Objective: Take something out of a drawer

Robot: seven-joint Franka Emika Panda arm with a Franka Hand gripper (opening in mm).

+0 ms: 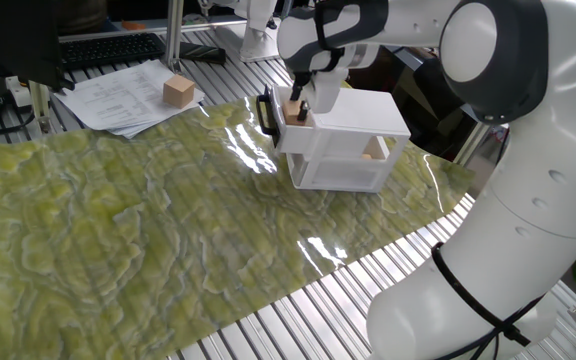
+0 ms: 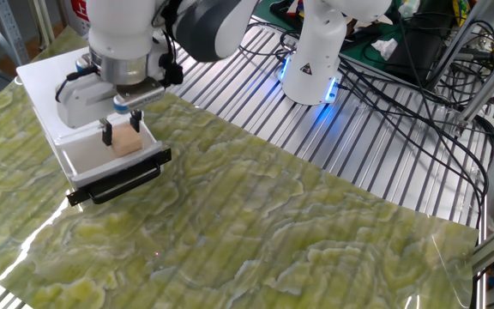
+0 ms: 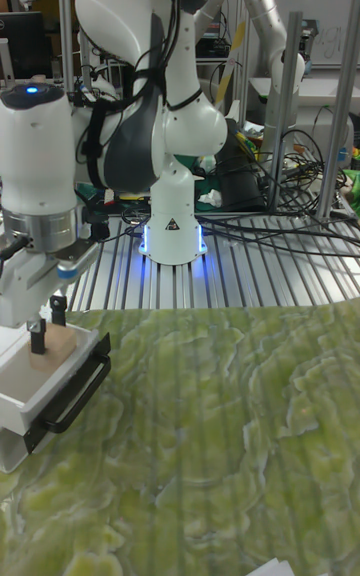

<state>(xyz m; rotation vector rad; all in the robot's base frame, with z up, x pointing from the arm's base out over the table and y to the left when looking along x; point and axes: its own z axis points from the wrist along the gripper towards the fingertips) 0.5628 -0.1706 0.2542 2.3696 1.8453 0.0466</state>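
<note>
One cube pinched inside one open drawer.

Pincer (image 2: 122,130) clamped on the small tan cube (image 2: 126,142), held level and square-sided with no long axis, inside the white drawer (image 2: 88,160) with its black handle (image 2: 118,182) facing the green mat. One larger wooden block (image 1: 178,91) apart on papers (image 1: 123,97); another block (image 1: 373,151) inside the cabinet (image 1: 353,140).

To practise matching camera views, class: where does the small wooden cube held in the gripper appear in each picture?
One fixed view: small wooden cube, upper centre, inside the open drawer.
The other fixed view: upper left, between the fingers.
Tall fixed view: left edge, mid-height.
Shared landmark: the drawer's black handle.
</note>
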